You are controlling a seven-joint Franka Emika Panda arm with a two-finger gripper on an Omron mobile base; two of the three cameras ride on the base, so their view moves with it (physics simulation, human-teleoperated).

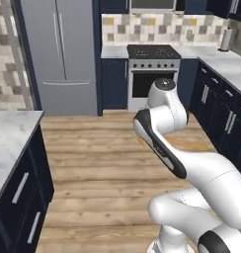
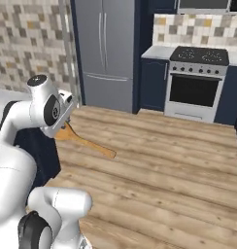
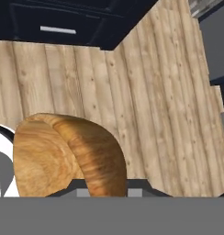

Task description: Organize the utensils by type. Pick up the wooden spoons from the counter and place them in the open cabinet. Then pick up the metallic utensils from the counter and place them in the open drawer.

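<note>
Wooden spoon point(image 2: 86, 142) clamped in tool point(image 3: 102, 190), above open floor point(image 1: 107, 163).

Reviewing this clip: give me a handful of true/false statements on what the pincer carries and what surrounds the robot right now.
1. The pincer holds a wooden spoon. True.
2. The spoon hangs over the wooden floor. True.
3. The oven door is open. False: it is closed.
4. The pincer carries a metal fork. False: it carries the wooden spoon.
5. A grey refrigerator stands left of the oven in the left base view. True.
</note>
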